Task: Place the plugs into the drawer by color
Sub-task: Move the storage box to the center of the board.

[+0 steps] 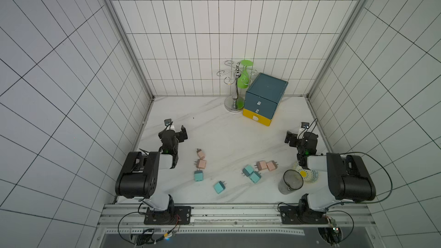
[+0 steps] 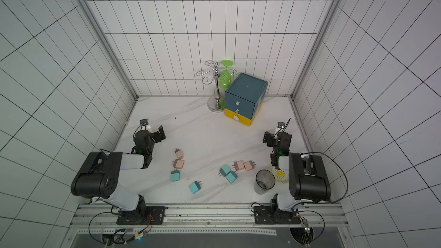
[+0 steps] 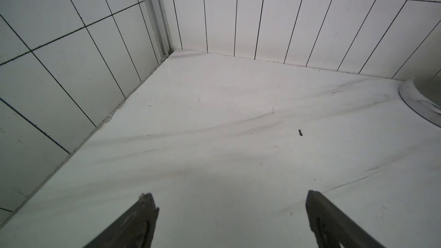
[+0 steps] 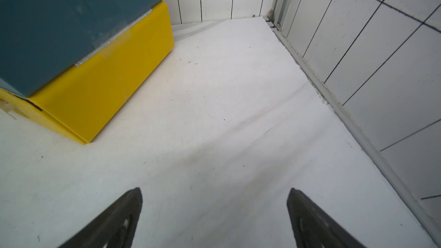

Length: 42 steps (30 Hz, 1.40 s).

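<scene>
The plugs lie loose on the white table in both top views. Two pink plugs and a teal one line up left of centre. A lone teal plug lies nearer the front. Two teal plugs touch two pink ones at the right. The drawer stands at the back right with its teal fronts shut and its yellow bottom front slightly forward. My left gripper is open over bare table, behind the left plugs. My right gripper is open and empty, in front of the drawer and to its right.
A chrome rack with a hanging green glass stands just left of the drawer; its base shows in the left wrist view. A dark tumbler and a patterned saucer sit at the front right under my right arm.
</scene>
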Each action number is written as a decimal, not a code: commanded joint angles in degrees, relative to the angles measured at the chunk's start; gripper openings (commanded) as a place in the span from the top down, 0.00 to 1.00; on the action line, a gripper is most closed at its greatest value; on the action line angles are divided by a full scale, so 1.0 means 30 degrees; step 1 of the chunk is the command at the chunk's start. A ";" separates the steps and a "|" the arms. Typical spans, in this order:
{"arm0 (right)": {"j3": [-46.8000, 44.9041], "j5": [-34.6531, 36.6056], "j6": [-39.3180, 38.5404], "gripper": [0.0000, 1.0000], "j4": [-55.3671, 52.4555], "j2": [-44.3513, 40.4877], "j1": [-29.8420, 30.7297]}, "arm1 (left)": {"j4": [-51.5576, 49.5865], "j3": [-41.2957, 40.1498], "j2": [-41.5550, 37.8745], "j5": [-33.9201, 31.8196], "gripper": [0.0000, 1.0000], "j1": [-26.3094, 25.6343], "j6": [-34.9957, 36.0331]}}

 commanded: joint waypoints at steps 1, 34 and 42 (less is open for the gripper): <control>0.0576 -0.0133 0.0035 0.01 0.0024 0.0009 -0.0150 | 0.0096 0.0262 -0.0376 0.0136 0.01 0.0059 -0.0088; 0.1773 0.0830 -0.0692 0.01 -0.4799 -0.4185 0.0810 | -0.2226 -0.0339 -0.5904 -0.1125 0.01 -0.0322 -0.0084; 0.2949 -0.0054 0.5330 0.01 -0.4385 -0.8281 0.0806 | -1.0516 0.4968 -0.9862 0.6937 0.01 -0.0342 -0.4156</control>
